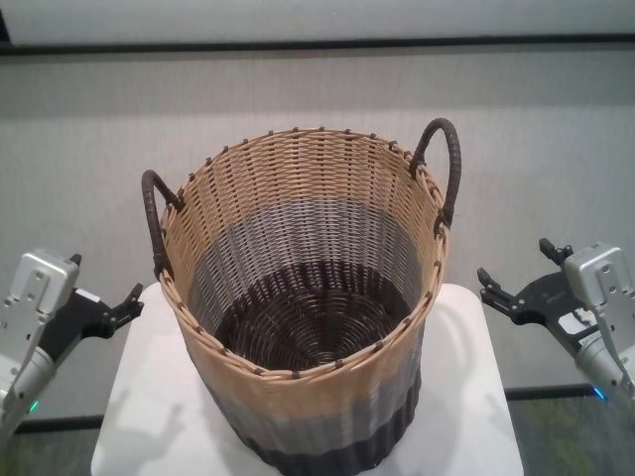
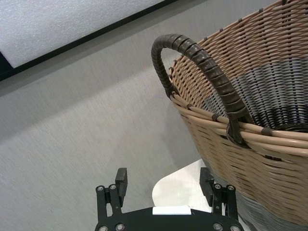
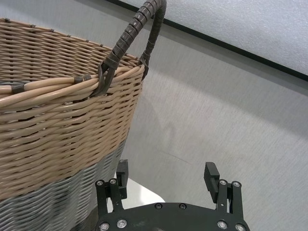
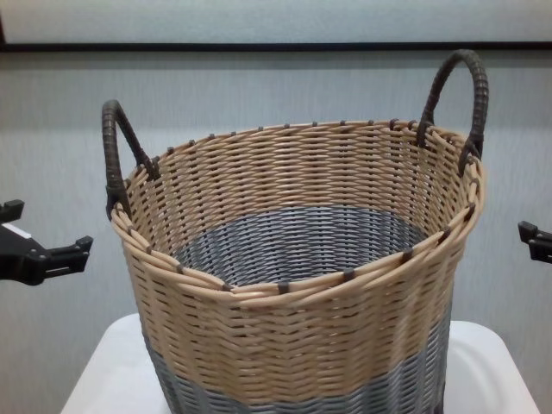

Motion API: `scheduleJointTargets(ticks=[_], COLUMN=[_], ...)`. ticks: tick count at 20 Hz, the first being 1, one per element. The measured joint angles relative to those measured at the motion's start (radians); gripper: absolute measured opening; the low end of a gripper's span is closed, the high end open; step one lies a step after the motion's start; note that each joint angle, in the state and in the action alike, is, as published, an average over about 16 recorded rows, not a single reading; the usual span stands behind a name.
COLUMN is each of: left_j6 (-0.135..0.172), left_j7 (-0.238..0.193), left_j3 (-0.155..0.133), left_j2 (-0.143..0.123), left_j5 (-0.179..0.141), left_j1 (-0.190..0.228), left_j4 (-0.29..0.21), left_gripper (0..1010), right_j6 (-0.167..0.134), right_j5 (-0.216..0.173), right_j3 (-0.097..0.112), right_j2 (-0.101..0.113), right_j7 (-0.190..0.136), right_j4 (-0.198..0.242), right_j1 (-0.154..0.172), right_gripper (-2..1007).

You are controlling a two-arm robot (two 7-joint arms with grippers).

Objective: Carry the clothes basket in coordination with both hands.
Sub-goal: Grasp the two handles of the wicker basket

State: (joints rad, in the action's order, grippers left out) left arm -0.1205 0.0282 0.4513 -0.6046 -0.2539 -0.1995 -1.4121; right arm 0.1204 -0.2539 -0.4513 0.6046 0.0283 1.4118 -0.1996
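Note:
The clothes basket [image 1: 298, 213] is a large round wicker basket with a tan upper band, a grey lower band and a dark base. It stands upright on a white table [image 1: 466, 397]. Its dark brown loop handles stick up at the left [image 1: 154, 218] and right [image 1: 446, 169]. My left gripper [image 1: 107, 275] hovers open beside the basket's left side, below the left handle [image 2: 202, 62] and apart from it. My right gripper [image 1: 513, 260] hovers open beside the right side, below the right handle [image 3: 134, 29]. Both are empty, as the wrist views show for the left gripper [image 2: 163, 180] and the right gripper [image 3: 167, 172].
A grey wall with a dark strip [image 1: 317, 45] stands close behind the table. The basket fills most of the small tabletop; its rounded corners [image 4: 95, 371] show at the back. There is free room to either side of the basket.

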Motion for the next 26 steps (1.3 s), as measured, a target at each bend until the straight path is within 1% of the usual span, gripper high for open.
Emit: scheduleJointTargets(ticks=[26], left_j6=[0.000], left_j7=[0.000], left_j3=[0.000], left_j2=[0.000], left_j5=[0.000], left_j1=[0.000], left_j4=[0.000], left_gripper=[1000], right_j6=[0.000], right_j5=[0.000], right_j3=[0.000], right_j2=[0.000], right_j7=[0.000], right_j4=[0.000], right_j1=[0.000], right_gripper=[1003])
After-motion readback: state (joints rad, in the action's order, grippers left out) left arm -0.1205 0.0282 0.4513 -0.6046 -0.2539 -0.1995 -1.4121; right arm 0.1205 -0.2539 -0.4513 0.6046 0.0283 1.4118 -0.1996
